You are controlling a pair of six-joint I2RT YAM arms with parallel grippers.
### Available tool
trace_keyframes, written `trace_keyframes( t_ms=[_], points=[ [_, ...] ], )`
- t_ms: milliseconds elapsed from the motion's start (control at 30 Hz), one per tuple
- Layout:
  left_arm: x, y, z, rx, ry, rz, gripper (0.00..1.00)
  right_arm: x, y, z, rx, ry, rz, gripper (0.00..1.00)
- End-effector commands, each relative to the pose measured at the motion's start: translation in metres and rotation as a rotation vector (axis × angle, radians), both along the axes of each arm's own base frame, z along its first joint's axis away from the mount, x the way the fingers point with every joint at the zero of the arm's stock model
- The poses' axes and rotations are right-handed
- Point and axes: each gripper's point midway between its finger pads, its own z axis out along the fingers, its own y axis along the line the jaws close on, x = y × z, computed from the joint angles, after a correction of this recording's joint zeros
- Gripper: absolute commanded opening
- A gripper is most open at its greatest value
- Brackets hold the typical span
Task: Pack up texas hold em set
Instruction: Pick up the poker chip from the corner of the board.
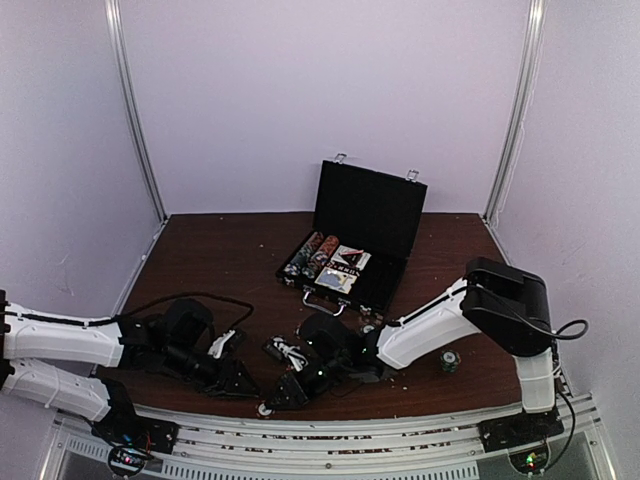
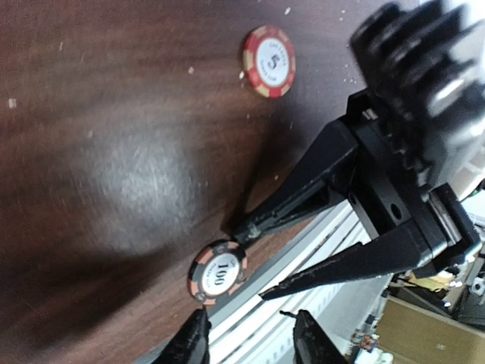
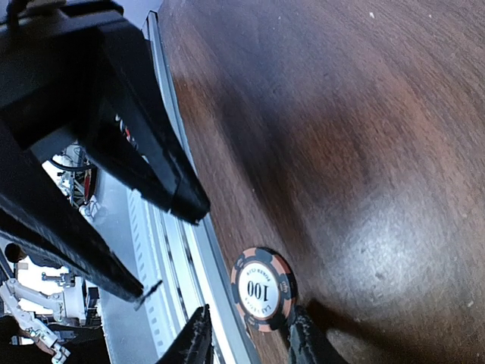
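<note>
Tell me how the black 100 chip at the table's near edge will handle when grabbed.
The 100 chip lies flat and thin on the table, so it will probably be hard to get under. Its smooth-looking disc may slide rather than lift. Beside the rail, a nudge could tip it off.

Black chip [image 2: 217,271] 100, red chip [image 2: 268,61] 5.

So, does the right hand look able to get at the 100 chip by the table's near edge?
Probably yes: the 100 chip lies right off the right hand's parted fingertips, with nothing between them. The left hand hovers close on the opposite side and could crowd it.
</note>
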Motion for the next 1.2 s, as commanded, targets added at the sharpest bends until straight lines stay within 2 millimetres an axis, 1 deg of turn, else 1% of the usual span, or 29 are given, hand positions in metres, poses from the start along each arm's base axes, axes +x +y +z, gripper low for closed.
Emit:
trace_keyframes(
  t_ms=[0, 133, 267, 467, 600, 867, 1000, 1067, 1167],
  points=[
    [-0.012, -0.002, -0.001, -0.017, 0.083, 0.011, 0.37, 0.014, 0.005, -0.013, -0.042, -0.013, -0.056, 0.35],
    [-0.022, 0.005, -0.008, 0.021, 0.149, 0.017, 0.36, 0.019, 0.013, -0.014, -0.03, -0.013, -0.063, 0.35],
    [-0.029, 0.012, -0.015, 0.062, 0.189, 0.028, 0.36, 0.018, 0.018, -0.015, -0.015, 0.007, -0.057, 0.35],
    [-0.029, 0.014, -0.02, 0.079, 0.197, 0.035, 0.36, 0.003, 0.016, -0.014, 0.003, 0.044, -0.006, 0.35],
    [-0.027, 0.013, -0.019, 0.081, 0.188, 0.037, 0.35, -0.007, 0.014, -0.013, 0.012, 0.065, 0.017, 0.35],
    [-0.029, 0.014, -0.023, 0.094, 0.199, 0.024, 0.34, -0.017, 0.017, -0.007, 0.039, 0.082, 0.039, 0.35],
    [-0.029, 0.01, -0.021, 0.087, 0.197, -0.003, 0.34, -0.015, 0.016, -0.007, 0.038, 0.081, 0.025, 0.35],
    [-0.03, 0.009, -0.021, 0.088, 0.198, -0.013, 0.34, -0.012, 0.017, -0.002, 0.041, 0.076, 0.001, 0.35],
    [-0.03, 0.009, -0.021, 0.091, 0.2, -0.017, 0.34, -0.002, 0.014, 0.008, 0.035, 0.097, -0.102, 0.36]
  ],
)
